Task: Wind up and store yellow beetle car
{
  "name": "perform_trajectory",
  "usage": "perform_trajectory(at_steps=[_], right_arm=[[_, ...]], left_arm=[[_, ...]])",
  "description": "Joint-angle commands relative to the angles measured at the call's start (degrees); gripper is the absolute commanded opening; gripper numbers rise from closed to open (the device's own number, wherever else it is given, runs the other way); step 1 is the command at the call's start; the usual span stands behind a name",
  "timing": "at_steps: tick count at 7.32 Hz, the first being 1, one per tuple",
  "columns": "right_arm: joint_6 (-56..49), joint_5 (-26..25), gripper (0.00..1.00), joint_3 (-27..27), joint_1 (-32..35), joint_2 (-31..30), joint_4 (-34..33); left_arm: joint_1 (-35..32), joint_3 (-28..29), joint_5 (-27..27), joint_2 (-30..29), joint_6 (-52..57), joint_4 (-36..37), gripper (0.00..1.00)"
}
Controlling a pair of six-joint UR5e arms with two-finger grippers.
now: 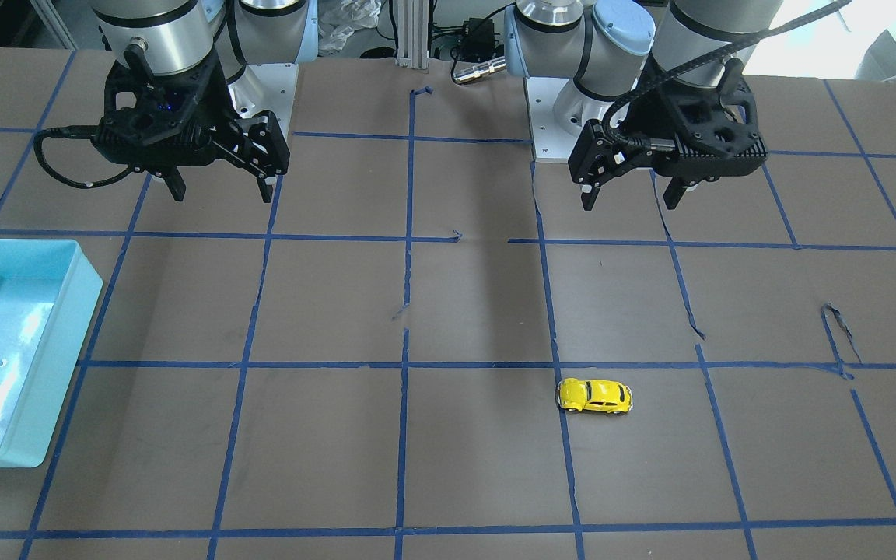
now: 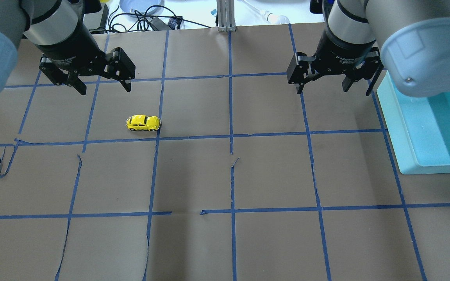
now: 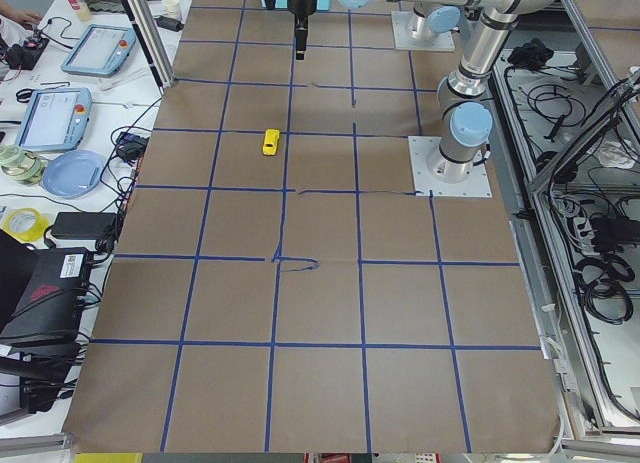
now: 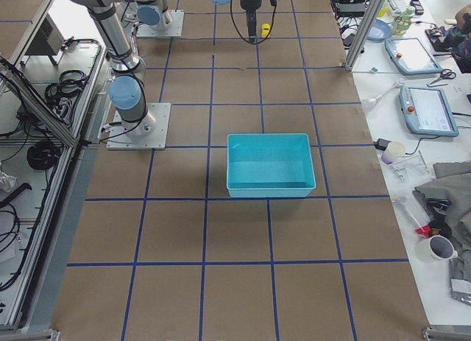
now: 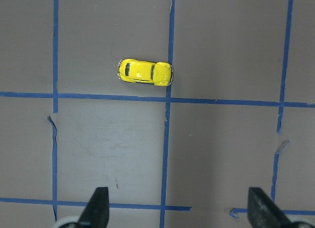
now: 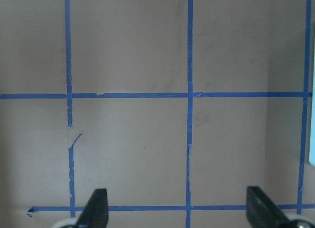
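The yellow beetle car (image 2: pixel 143 123) stands on the table (image 2: pixel 272 175), left of centre in the overhead view, clear of my left pincer (image 2: pixel 105 89) and right pincer (image 2: pixel 322 89), both released and empty; I judge it light, rigid, slippery, best gripped across its flanks.

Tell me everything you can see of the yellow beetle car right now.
The yellow beetle car is a tiny glossy toy, metal-looking, with a rounded body, dark windows, silver wheels and bumpers. It stands upright on its wheels on the brown table, one end at a blue tape line, on the left arm's side. Nothing touches it; the left gripper hangs open, clear of it.
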Motion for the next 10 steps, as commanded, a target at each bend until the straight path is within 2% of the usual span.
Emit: perform_trajectory(at_steps=[1,8,10], right_arm=[[0.03,0.00,1.00,0.01,0.07,0.00,0.00],[0.03,-0.09,1.00,0.01,-0.02,0.09,0.00],[0.03,0.00,1.00,0.01,-0.02,0.09,0.09]], left_arm=[[0.00,-0.03,-0.19,-0.32,0.54,0.02,0.98],[0.00,0.93,0.24,-2.78,1.33,1.25,0.99],[0.18,0.93,-0.10,-3.92,5.60,1.69,0.99]])
